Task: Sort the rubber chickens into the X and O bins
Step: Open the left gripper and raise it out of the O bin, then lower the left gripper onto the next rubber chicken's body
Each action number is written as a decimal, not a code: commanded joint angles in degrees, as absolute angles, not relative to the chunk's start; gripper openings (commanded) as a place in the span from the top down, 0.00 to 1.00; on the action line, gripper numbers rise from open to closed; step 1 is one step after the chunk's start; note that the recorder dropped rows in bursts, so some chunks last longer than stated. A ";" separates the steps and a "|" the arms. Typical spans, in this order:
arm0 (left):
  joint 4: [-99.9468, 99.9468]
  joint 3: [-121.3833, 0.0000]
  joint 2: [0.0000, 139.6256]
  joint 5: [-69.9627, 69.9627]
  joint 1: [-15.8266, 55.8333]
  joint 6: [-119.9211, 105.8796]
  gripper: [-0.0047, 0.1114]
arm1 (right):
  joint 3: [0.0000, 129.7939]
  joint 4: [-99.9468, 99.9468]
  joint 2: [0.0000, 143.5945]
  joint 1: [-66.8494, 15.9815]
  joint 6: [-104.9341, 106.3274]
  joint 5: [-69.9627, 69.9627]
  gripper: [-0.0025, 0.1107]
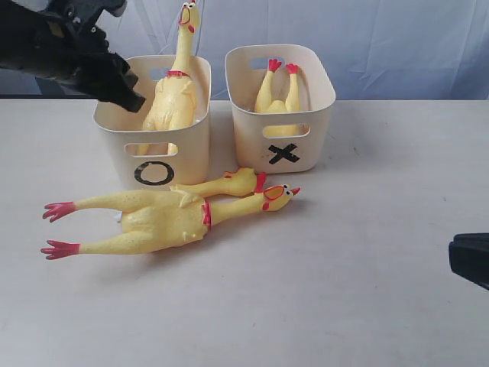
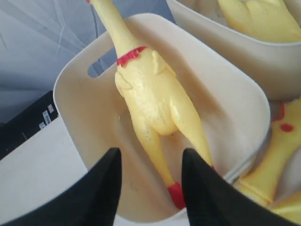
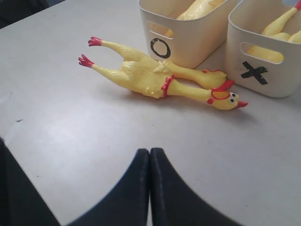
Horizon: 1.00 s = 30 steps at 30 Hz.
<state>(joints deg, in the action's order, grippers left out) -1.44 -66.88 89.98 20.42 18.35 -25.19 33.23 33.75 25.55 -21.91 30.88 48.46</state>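
The O bin [image 1: 186, 157] holds a whole rubber chicken [image 1: 174, 95] standing on its legs, head above the rim. In the X bin [image 1: 313, 115] the headless body [image 1: 276, 93] stands with its red feet up. A second whole chicken [image 1: 164, 220] lies on the table in front of the bins. The head-and-neck piece [image 1: 229, 183] lies just behind it, its stick hidden. My left gripper [image 1: 131, 99] hovers open over the O bin's left rim; the binned chicken's [image 2: 150, 94] legs show between its fingers [image 2: 110, 188], ungripped. My right gripper [image 3: 149, 153] is shut and empty, high above the table at the near right.
The table [image 1: 344, 290] is bare white in front and to the right. A pale blue cloth [image 1: 397, 38] hangs behind the bins. The right arm [image 1: 468, 260] shows only as a black block at the right edge.
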 commanded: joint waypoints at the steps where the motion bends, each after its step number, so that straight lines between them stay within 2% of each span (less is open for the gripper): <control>1: -2.27 -62.88 83.74 23.85 18.41 -26.43 0.61 | 32.99 33.58 25.29 -21.74 30.89 49.28 0.99; 4: -6.11 -60.77 80.06 27.48 18.51 -31.92 0.61 | 32.99 33.58 25.29 -21.74 30.89 49.42 0.99; 12: -33.32 -60.23 78.70 47.05 18.80 -69.22 0.57 | 32.99 33.58 25.29 -21.74 30.89 49.50 0.99; 21: -25.11 -60.13 85.65 45.41 21.22 -69.39 0.42 | 32.99 33.58 25.29 -21.74 30.89 49.63 0.99; 30: -18.27 -60.13 92.23 44.50 21.22 -67.48 0.41 | 32.99 33.58 25.29 -21.74 30.89 49.73 0.99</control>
<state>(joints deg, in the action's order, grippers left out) -19.84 -60.43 90.84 45.49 20.84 -67.99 33.23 33.67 25.55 -21.91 30.88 49.92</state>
